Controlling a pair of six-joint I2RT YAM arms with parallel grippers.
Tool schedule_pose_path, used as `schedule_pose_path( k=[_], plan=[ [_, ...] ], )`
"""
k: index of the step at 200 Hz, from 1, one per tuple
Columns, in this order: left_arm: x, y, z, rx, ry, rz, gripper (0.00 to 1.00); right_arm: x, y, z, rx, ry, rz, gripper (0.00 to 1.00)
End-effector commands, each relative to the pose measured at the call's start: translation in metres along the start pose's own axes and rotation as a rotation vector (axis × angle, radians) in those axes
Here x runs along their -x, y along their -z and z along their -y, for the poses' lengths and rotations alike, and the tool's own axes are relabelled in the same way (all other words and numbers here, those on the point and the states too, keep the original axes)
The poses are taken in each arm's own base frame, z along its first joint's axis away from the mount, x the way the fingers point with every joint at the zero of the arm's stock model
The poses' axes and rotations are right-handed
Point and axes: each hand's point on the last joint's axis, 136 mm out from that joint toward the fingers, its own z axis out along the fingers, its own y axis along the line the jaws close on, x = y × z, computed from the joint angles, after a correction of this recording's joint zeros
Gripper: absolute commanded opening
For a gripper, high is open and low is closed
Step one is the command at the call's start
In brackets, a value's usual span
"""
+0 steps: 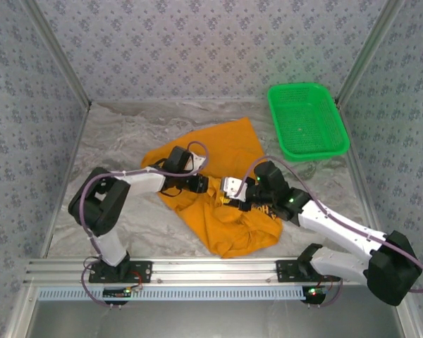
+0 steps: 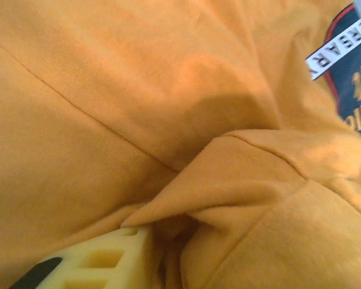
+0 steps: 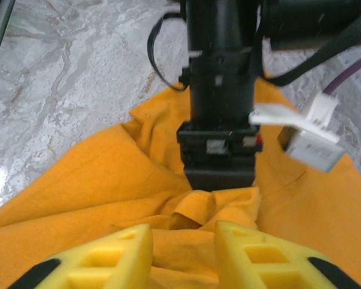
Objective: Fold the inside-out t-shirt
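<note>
The orange t-shirt lies crumpled in the middle of the marbled table, its dark blue print showing near the front right. Both grippers meet over its middle. My left gripper is down in the cloth. One yellow finger shows, set off to the side with a dark gap next to it, and a fold covers the other. The print is at the upper right of the left wrist view. My right gripper stands partly open well above the cloth, facing the left arm's black wrist.
A green mesh basket sits at the back right corner. Patterned walls close in the table on three sides, and an aluminium rail runs along the near edge. Bare marbled tabletop lies left of the shirt.
</note>
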Motion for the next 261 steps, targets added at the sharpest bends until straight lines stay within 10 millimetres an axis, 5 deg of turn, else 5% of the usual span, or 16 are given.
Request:
schedule_pose_path(
  k=[1, 28, 49, 85, 102, 120, 135, 148, 166, 184, 205, 225, 261],
  plan=[
    [-0.009, 0.030, 0.009, 0.012, 0.012, -0.003, 0.37, -0.020, -0.012, -0.007, -0.016, -0.100, -0.103, 0.41],
    [-0.032, 0.054, 0.002, 0.084, 0.072, -0.033, 0.39, -0.024, -0.032, 0.001, -0.071, -0.234, -0.124, 0.48],
    [-0.043, 0.066, 0.017, 0.033, 0.089, -0.045, 0.41, -0.049, -0.049, 0.014, -0.182, -0.395, -0.221, 0.51],
    [-0.040, 0.053, 0.062, -0.067, 0.026, -0.007, 0.55, -0.077, -0.048, 0.027, -0.283, -0.551, -0.243, 0.00],
    [-0.022, 0.035, 0.071, -0.075, 0.055, 0.016, 0.56, -0.078, -0.040, 0.027, -0.248, -0.612, -0.185, 0.00],
    [-0.004, 0.020, 0.059, 0.002, 0.089, 0.032, 0.56, -0.072, -0.032, 0.020, -0.187, -0.615, -0.123, 0.00],
    [0.005, 0.014, 0.044, 0.079, 0.101, 0.038, 0.45, -0.071, -0.025, 0.016, -0.166, -0.589, -0.107, 0.00],
    [0.010, 0.014, 0.036, 0.108, 0.110, 0.042, 0.21, -0.082, -0.019, 0.018, -0.190, -0.585, -0.135, 0.00],
    [0.016, 0.024, 0.039, 0.065, 0.084, 0.068, 0.00, -0.094, -0.015, 0.021, -0.193, -0.593, -0.145, 0.00],
    [0.012, 0.041, 0.044, 0.013, 0.042, 0.087, 0.00, -0.119, -0.006, 0.038, -0.314, -0.661, -0.198, 0.00],
    [-0.002, 0.058, 0.062, -0.135, -0.008, 0.113, 0.00, -0.140, 0.005, 0.064, -0.471, -0.773, -0.214, 0.21],
    [-0.013, 0.073, 0.099, -0.348, -0.060, 0.140, 0.00, -0.122, -0.001, 0.068, -0.413, -0.732, -0.150, 0.29],
    [-0.022, 0.101, 0.140, -0.509, -0.251, 0.208, 0.00, -0.043, 0.018, 0.040, -0.160, -0.309, 0.023, 0.36]
  ],
)
